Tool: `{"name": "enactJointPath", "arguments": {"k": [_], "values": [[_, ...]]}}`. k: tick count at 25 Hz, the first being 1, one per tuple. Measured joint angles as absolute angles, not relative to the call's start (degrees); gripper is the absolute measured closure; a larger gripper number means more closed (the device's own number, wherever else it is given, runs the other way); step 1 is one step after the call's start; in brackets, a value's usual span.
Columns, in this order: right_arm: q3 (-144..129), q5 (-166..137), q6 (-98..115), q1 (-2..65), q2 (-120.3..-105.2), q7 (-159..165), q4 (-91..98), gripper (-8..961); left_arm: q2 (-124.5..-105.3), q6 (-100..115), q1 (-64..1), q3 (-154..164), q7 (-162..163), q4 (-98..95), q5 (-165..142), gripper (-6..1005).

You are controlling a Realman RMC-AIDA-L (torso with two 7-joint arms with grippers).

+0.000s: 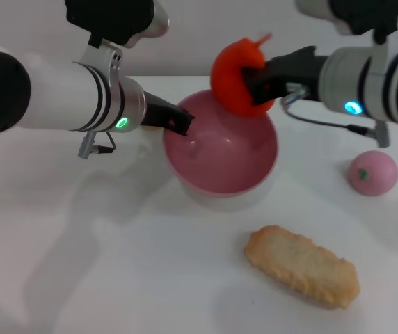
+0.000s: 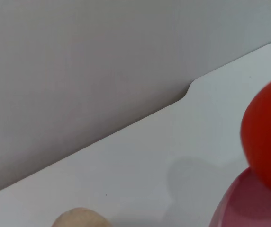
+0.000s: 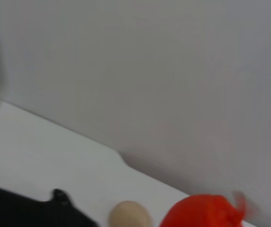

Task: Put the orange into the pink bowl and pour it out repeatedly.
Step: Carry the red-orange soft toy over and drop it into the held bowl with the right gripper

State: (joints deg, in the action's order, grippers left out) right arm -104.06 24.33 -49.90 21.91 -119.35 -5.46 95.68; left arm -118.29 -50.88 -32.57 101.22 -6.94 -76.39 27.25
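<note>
both arms are glossy white cylinders with black joint sections and thin black rings near the wrists. a small green light glows on the left wrist, a blue-green one on the right. the left claw [image 1: 178, 124] and right claw [image 1: 255, 83] are matte black. a thin grey cable loops beneath the right wrist.

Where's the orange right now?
In the head view the orange is held by the right gripper just above the far rim of the pink bowl, whose left rim the left gripper holds.
</note>
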Motion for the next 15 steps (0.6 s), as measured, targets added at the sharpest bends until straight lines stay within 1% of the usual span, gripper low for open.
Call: {"name": "enactJointPath", "arguments": {"k": [7,12,15], "values": [[-106.0,26.2,-49.2,22.5,-119.35,-4.8,94.5,909,-118.12,-50.4,-33.2,101.3,-7.0,-76.7,27.5,957],[-106.3,26.6,-49.1,22.6,-119.3,-4.7,94.3,872,-118.0,-50.4,-33.2,100.9,-7.2,-77.0,27.1,957],[-106.4,26.7,-49.1,22.6,-119.29,-4.5,94.7,759,-117.98,-50.4,-33.2,100.9,-7.4,-77.0,27.1,957]]}}
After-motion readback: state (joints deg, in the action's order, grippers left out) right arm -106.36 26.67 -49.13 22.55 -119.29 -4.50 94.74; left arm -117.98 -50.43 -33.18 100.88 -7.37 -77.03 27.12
